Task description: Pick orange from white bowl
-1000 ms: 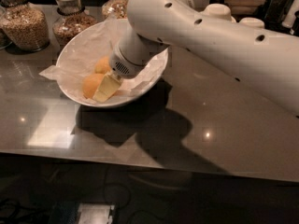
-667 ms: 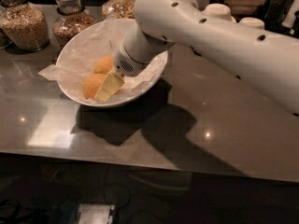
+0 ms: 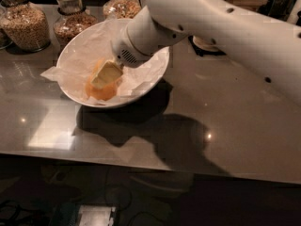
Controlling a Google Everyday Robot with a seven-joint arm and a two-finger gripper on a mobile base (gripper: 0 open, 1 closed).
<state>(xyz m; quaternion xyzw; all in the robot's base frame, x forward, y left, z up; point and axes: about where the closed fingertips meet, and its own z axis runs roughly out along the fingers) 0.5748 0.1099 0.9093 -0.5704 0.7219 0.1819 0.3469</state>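
1. Gripper (image 3: 107,74) at the end of the thick, rounded white robot arm (image 3: 211,27) is reaching down from the upper right into the large, shallow, glossy white bowl (image 3: 143,94), and its pale tip is lying right on top of the round orange fruit (image 3: 99,90).
2. The orange is sitting low in the front left part of the white bowl, on the crumpled white paper liner (image 3: 80,60), with its upper side partly hidden under the gripper.
3. Whether the claw is standing apart or clamping on the orange cannot be told from this view.
4. The paper liner is spilling over the bowl's left rim and lying on the glossy grey-brown countertop (image 3: 244,126).
5. The white bowl is standing on that countertop and is casting a dark shadow toward the front right, where it is merging with the arm's shadow.
6. Three clear glass jars of brown grains (image 3: 28,25) are standing in a row behind the bowl, the middle one just beside its far rim.
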